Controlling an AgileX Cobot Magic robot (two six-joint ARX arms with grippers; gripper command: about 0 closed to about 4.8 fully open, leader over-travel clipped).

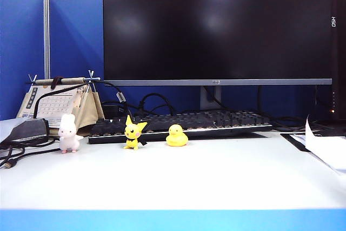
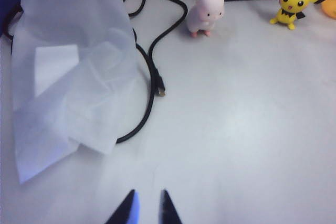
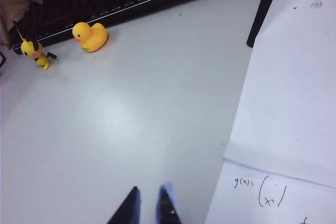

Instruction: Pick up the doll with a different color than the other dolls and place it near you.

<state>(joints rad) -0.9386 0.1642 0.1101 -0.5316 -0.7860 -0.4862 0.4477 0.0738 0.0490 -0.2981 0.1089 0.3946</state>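
White tabletop (image 1: 216, 177), blue partition (image 1: 21, 52) behind. One pink-white rabbit doll (image 2: 207, 6) stood well ahead of the left claw (image 2: 147, 208), two yellow dolls (image 3: 63, 43) far from the right claw (image 3: 149, 205); both claws nearly pressed together, empty.

The monitor (image 1: 216, 25) bezel carries "HSO" sideways at its right edge. The paper (image 3: 283, 129) bears handwritten "g(x)=" before a bracket.

White table (image 1: 216, 182) bears rabbit (image 1: 68, 133), yellow figure (image 1: 133, 132), duck (image 1: 176, 136), keyboard (image 1: 184, 123), papers (image 1: 330, 150).
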